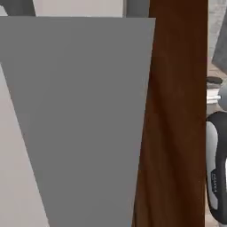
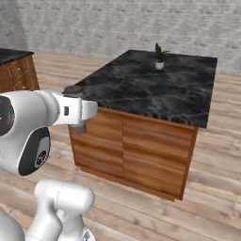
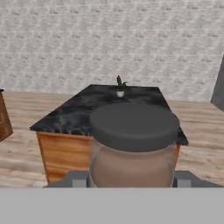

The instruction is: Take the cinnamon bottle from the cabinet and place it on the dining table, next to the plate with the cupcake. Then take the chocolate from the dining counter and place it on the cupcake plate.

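The white arm fills the left of the right base view, where it reaches forward toward the dining table, its black marble top on a wooden base. From the hand view, the cinnamon bottle sits close in front of the camera, dark cap up and brownish body below, with the gripper clamped on it, a finger showing at each flank. So the jar is out of the cabinet and riding in the hand, short of the slab and above the floor. Further right on the marble stands a small potted plant near the far edge. Judging by this, the first fetch is half done: the jar has yet to be set down. Plate, cupcake and chocolate cannot be made out on the slab.
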